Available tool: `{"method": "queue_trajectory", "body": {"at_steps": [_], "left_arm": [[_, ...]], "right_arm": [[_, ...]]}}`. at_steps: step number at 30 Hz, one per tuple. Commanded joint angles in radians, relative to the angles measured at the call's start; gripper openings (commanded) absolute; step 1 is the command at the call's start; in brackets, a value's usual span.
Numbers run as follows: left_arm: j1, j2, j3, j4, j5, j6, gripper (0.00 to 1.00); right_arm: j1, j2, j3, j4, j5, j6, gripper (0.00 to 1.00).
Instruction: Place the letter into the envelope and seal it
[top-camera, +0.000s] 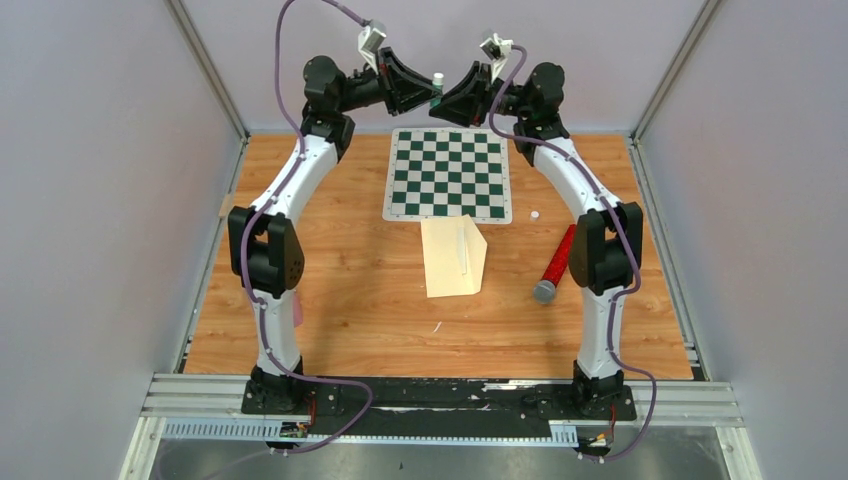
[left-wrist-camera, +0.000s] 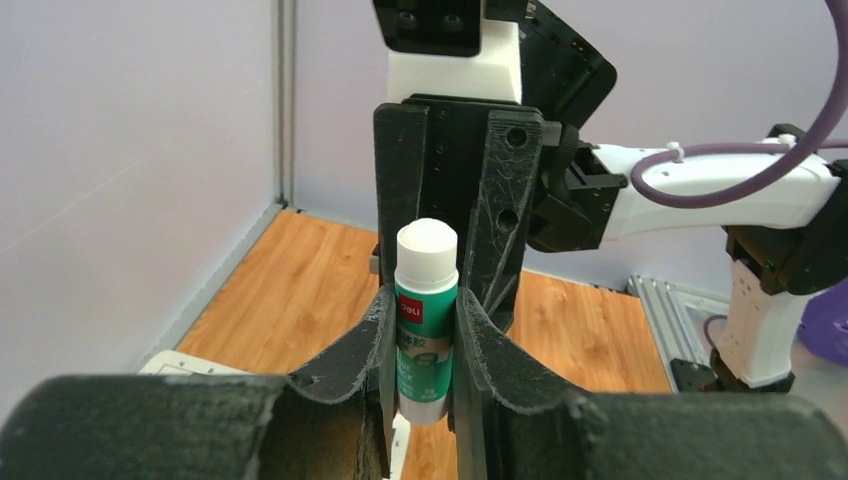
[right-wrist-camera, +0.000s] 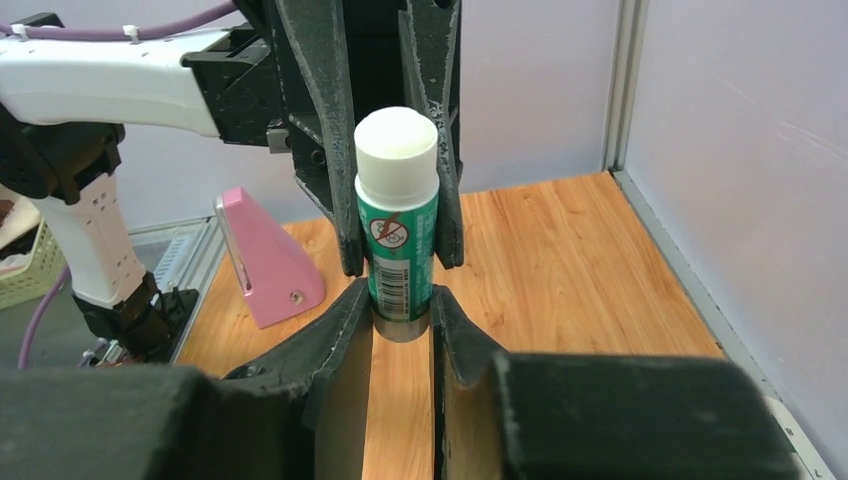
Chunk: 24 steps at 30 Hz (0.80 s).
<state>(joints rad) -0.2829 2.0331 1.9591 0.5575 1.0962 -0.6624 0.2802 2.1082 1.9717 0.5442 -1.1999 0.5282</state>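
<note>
High above the far edge of the chessboard, both grippers meet on an upright green glue stick (top-camera: 437, 80) with a white top. My left gripper (left-wrist-camera: 425, 315) is shut on the stick's green body (left-wrist-camera: 427, 265). From the opposite side, my right gripper (right-wrist-camera: 400, 305) is shut on the stick's (right-wrist-camera: 396, 215) grey base, just under the left fingers (right-wrist-camera: 330, 150). The cream envelope (top-camera: 447, 262) lies on the table in front of the board, its triangular flap (top-camera: 477, 250) folded out to the right. The letter is hidden.
A green-and-white chessboard (top-camera: 448, 175) lies at the back middle. A red tube with a grey end (top-camera: 555, 265) rests near the right arm, and a small white cap (top-camera: 535, 214) sits beside the board. A pink wedge (right-wrist-camera: 265, 255) stands by the left arm's base.
</note>
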Motion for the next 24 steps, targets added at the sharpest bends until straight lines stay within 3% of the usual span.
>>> {"method": "queue_trajectory", "body": {"at_steps": [1,7,15,19,24], "left_arm": [[-0.002,-0.036,-0.015,-0.017,-0.172,0.080,0.00],[-0.029,-0.122,-0.133,-0.068,-0.428,0.188,0.00],[-0.114,-0.211,-0.245,-0.173,-0.874,0.339,0.00],[-0.130,-0.209,-0.235,-0.238,-0.982,0.389,0.00],[-0.128,-0.205,-0.221,-0.270,-1.027,0.404,0.00]], "right_arm": [[0.003,-0.060,-0.016,-0.034,0.087,-0.064,0.00],[0.048,-0.196,-0.158,-0.091,0.401,-0.323,0.00],[0.190,-0.305,-0.332,0.056,0.935,-0.611,0.00],[0.205,-0.297,-0.323,0.084,1.015,-0.606,0.00],[0.203,-0.292,-0.312,0.077,0.989,-0.569,0.00]]}}
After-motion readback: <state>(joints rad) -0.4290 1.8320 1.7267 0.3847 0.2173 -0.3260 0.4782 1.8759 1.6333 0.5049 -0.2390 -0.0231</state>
